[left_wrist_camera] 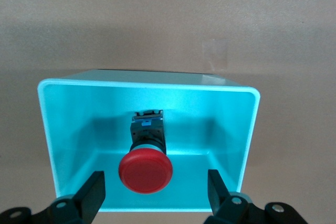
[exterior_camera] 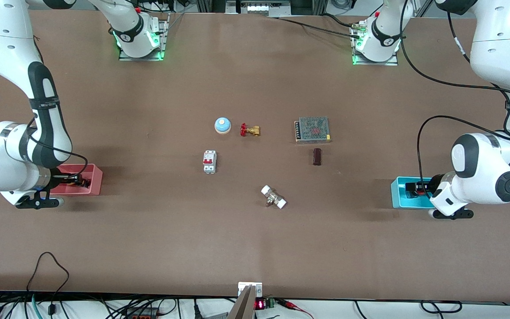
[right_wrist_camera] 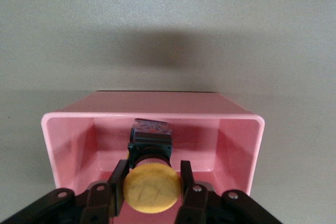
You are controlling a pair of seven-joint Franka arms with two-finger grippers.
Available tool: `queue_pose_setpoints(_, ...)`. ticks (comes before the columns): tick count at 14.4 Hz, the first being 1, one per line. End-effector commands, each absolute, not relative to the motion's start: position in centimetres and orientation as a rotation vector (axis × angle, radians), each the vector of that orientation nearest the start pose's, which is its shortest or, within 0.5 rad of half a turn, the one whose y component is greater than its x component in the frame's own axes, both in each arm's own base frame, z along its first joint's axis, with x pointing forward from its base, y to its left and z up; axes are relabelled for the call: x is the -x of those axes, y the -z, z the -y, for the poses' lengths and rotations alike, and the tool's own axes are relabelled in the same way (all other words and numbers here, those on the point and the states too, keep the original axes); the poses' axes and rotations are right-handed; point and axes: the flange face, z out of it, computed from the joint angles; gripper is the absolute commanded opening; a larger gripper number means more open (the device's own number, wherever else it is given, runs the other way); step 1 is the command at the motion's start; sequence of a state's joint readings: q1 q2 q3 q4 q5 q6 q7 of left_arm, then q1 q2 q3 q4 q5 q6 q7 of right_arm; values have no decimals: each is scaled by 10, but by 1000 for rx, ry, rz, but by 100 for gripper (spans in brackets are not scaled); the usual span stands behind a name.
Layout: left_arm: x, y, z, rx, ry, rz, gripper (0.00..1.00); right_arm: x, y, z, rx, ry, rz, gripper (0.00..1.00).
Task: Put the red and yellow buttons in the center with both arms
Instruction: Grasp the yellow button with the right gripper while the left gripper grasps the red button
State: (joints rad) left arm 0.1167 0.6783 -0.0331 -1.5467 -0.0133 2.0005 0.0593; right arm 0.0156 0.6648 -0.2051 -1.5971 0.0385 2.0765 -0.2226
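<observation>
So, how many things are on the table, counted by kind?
Push buttons: 2, red button and yellow button
Bins: 2, cyan bin and pink bin
Valves: 2
Bell dome: 1
Circuit breaker: 1
Power supply: 1
Dark block: 1
Total: 10

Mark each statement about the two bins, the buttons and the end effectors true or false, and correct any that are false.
1. The red button lies in the teal bin. True.
2. The left end effector is shut on the red button. False: its fingers are open, one on each side of the cap.
3. The yellow button is in the pink bin. True.
4. The right end effector is wide open above the table's middle. False: its fingers close against the yellow button, at the pink bin.
</observation>
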Motion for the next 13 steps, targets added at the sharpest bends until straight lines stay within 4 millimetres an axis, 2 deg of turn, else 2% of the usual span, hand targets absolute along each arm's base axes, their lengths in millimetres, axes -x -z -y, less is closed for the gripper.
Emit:
queue_pose_setpoints(1,-677,-236,-61,3138,-339,56,72,-670,-240,110,3168,-285,88,29)
queue_pose_setpoints(4,-678,-238,-61,3140,-328,57,62,-673,-248,108,3171,-266,94,23)
queue_pose_setpoints(6,-680,-239,-61,3141,-308,60,56,-679,-275,105,3167,-275,100,23)
queue_pose_setpoints(10,-681,-240,-61,3141,-303,60,41,-681,-345,94,3138,-376,91,23)
queue_pose_setpoints(11,-681,-240,-61,3141,-303,60,36,-679,-366,86,3136,-375,83,23)
queue_pose_setpoints(13,-681,-243,-61,3140,-296,56,30,-680,-388,46,3146,-343,34,25)
